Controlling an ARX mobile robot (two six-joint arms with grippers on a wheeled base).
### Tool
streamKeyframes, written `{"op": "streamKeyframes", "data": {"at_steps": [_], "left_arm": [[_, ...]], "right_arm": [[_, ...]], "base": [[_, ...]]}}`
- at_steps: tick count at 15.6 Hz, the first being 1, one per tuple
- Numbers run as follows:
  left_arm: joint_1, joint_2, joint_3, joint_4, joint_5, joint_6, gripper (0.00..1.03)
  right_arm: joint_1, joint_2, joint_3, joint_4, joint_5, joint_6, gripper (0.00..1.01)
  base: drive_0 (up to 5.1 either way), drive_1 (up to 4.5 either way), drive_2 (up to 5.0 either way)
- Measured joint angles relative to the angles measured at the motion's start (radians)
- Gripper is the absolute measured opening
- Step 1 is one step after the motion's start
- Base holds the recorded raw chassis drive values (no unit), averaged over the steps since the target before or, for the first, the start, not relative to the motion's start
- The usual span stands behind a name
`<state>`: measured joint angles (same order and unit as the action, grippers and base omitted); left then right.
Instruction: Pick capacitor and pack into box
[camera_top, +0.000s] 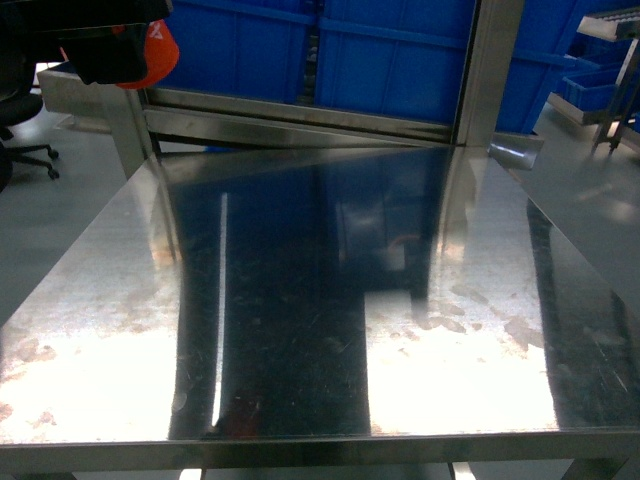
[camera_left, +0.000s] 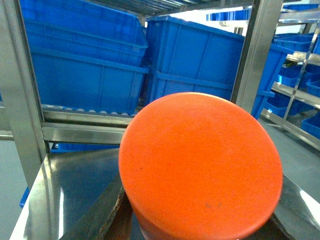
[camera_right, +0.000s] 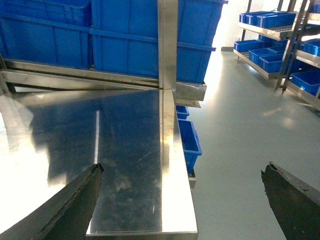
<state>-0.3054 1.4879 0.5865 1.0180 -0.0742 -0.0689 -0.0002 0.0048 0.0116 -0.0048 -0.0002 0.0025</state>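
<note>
The steel table (camera_top: 300, 330) fills the head view with nothing resting on it, and behind it stand the big blue bins (camera_top: 400, 55) on a rack. The box is in none of the views, so packing looks not yet done and finding the box remains. The capacitor (camera_left: 200, 167), a fat orange cylinder, fills the left wrist view end-on and shows at the top left of the head view, raised above the table's far left corner; the left gripper appears to be pinching it, so the pick looks done. The right gripper (camera_right: 182, 200) is spread wide over the table's right edge, holding nothing.
</note>
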Motion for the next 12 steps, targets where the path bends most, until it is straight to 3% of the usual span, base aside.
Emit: {"op": "streamKeyframes", "data": {"at_steps": [2, 3, 4, 6, 12], "left_arm": [[-0.010, 0.005, 0.001, -0.024, -0.008, 0.006, 0.45], [-0.018, -0.035, -0.006, -0.136, -0.120, 0.029, 0.45], [0.007, -0.092, -0.074, -0.145, -0.184, 0.045, 0.45], [0.074, -0.191, -0.185, -0.126, -0.179, 0.051, 0.45], [0.187, -0.463, -0.422, -0.172, -0.056, 0.051, 0.45]], "right_arm": [[0.000, 0.000, 0.000, 0.000, 0.001, 0.000, 0.98], [0.000, 0.000, 0.000, 0.000, 0.000, 0.000, 0.98], [0.000, 0.000, 0.000, 0.000, 0.001, 0.000, 0.98], [0.000, 0.000, 0.000, 0.000, 0.000, 0.000, 0.98], [0.000, 0.000, 0.000, 0.000, 0.000, 0.000, 0.98]], "base": [[0.0, 0.00, 0.0], [0.0, 0.00, 0.0], [0.0, 0.00, 0.0], [0.0, 0.00, 0.0], [0.0, 0.00, 0.0]]}}
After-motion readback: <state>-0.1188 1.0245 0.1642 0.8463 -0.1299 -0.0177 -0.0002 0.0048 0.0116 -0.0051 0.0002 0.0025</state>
